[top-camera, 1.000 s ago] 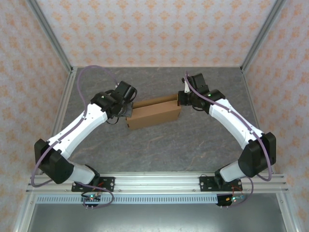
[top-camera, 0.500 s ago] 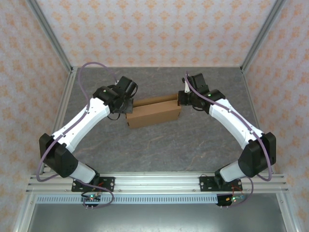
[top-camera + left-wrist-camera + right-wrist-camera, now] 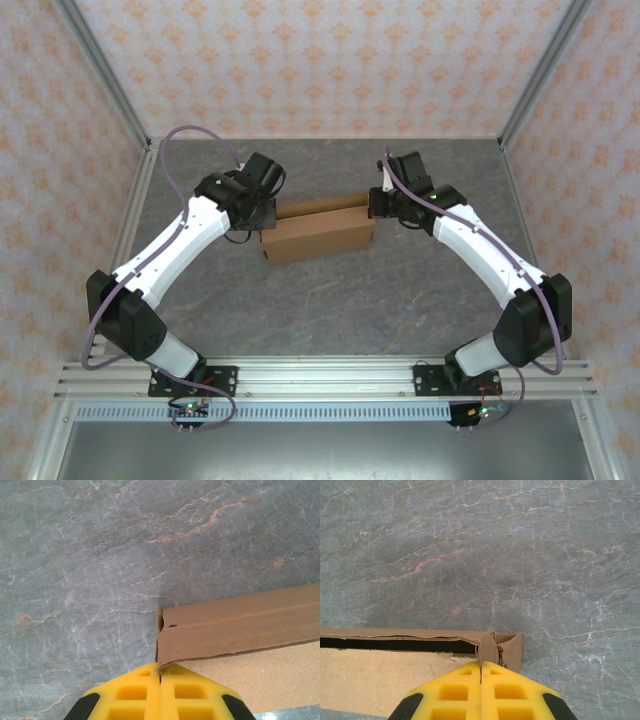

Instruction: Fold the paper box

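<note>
The left pincer point(image 3: 262, 214) has shifted toward the counter's point(image 3: 330, 300) far edge, along the left end of the paper box point(image 3: 320, 236). The right pincer point(image 3: 372, 205) and the box have not moved. Left pincer: fingers closed, nipping the lid corner. Right pincer: fingers pressed together at the opposite corner tab; whether any card lies between them cannot be told. The box sits mid-counter, nearer the far edge, with its lid slightly agape. Judgement: lid closure is still in progress.
</note>
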Controlling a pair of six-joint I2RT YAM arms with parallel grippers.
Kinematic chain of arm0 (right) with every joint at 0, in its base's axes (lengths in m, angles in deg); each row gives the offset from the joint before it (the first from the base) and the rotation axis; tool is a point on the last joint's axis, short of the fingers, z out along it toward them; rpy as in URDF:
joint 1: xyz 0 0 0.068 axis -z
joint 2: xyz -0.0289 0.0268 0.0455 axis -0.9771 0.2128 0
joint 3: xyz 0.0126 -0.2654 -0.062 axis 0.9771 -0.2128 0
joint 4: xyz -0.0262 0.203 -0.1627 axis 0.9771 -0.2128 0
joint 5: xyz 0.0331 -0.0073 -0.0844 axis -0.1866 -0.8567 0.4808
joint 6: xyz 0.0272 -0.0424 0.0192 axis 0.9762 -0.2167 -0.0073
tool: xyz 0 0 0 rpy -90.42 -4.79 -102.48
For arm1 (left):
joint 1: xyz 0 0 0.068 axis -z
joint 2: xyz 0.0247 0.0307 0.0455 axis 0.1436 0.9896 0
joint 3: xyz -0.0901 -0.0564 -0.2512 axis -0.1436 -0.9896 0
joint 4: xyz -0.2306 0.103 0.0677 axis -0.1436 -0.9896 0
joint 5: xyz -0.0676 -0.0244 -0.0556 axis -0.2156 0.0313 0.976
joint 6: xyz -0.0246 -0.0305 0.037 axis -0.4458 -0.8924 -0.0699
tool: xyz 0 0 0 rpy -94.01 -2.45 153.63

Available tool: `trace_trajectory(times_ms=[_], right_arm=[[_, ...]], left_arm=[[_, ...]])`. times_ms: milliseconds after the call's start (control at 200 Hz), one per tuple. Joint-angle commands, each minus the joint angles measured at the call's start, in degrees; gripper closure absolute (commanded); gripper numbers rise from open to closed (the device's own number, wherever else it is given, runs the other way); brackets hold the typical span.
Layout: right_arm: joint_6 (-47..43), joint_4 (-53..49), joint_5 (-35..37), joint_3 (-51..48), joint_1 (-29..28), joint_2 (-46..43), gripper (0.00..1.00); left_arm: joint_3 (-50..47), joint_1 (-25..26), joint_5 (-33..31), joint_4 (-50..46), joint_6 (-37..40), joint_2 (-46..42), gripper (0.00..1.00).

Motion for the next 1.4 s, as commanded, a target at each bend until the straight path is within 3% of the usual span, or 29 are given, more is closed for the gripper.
trace_trajectory(times_ms=[0,1066,1396], right_arm=[[0.27,-1.21,-0.52,-0.60,-0.06,0.17,1.00],[-0.87,-2.59,-1.44,0.55,-0.10,0.95,1.00],[-1.10,-3.21,-0.88,0.95,-0.12,1.28,1.00]], left_arm=[[-0.10,0.04,2.54,-1.34,-2.10,1.33,1.00],[3.85,-0.24,7.88,-0.99,-6.59,4.41,1.00],[0.24,-0.29,4.70,0.91,-6.42,2.94,1.00]])
